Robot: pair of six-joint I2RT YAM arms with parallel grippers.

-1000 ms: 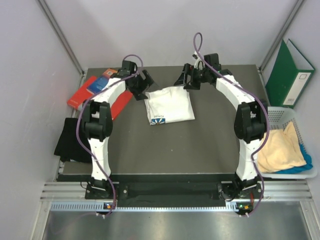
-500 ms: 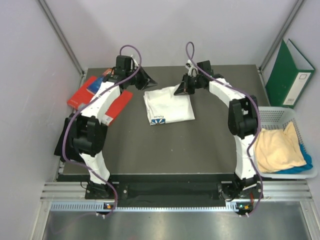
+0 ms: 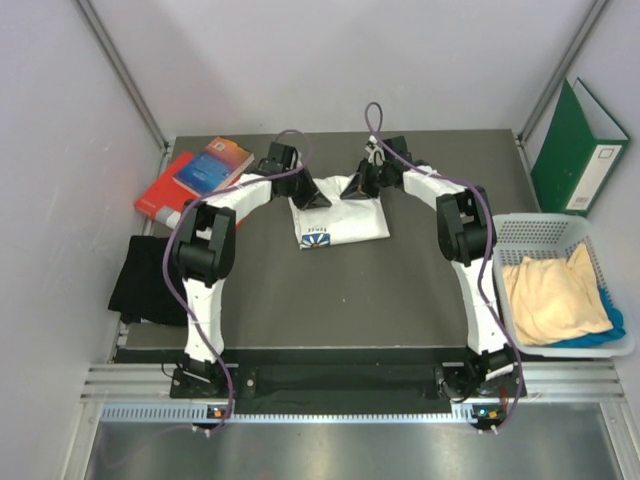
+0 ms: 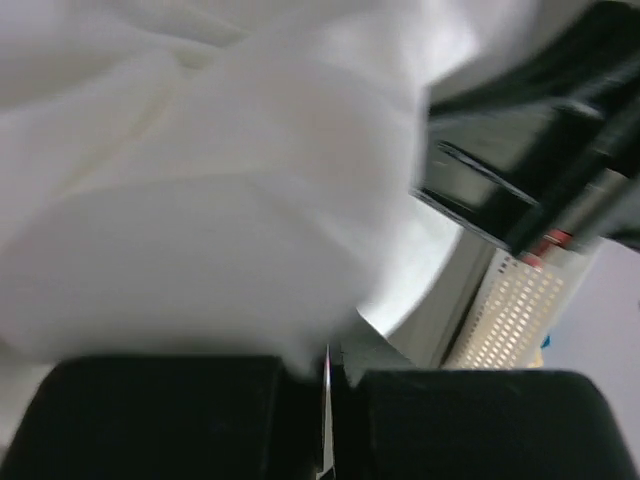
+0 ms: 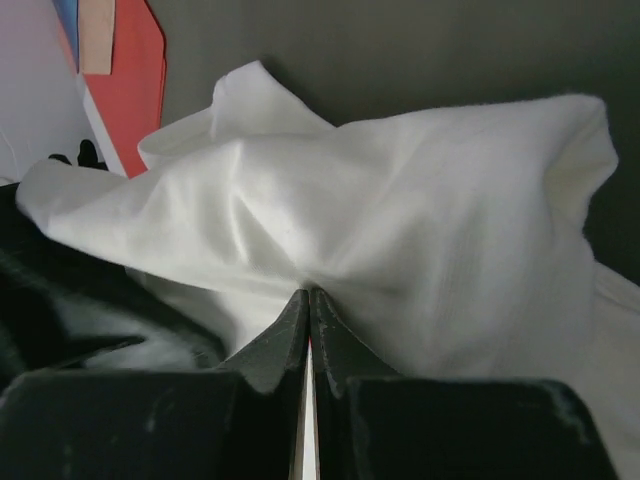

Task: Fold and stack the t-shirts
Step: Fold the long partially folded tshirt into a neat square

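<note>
A folded white t-shirt (image 3: 340, 218) with a small blue print at its near edge lies at the far middle of the table. My left gripper (image 3: 312, 194) is shut over its middle, and white cloth (image 4: 200, 200) bunches right at the closed tips (image 4: 327, 362). Near the middle of the t-shirt's far part my right gripper (image 3: 358, 186) is shut too, its tips (image 5: 308, 293) pinching a raised fold of the white cloth (image 5: 400, 230). A black t-shirt (image 3: 145, 282) hangs over the table's left edge. A pale yellow t-shirt (image 3: 555, 300) lies on a blue one (image 3: 612, 328) in the basket.
Red and blue books (image 3: 205, 172) lie at the far left corner, close to the left arm. A white mesh basket (image 3: 545, 228) stands off the table's right edge, with a green binder (image 3: 580, 150) leaning behind it. Metal frame posts rise at both back corners.
Both grippers have moved inward and down onto the white t-shirt's far part and gone from open to shut on the cloth. The far edge is now bunched up.
</note>
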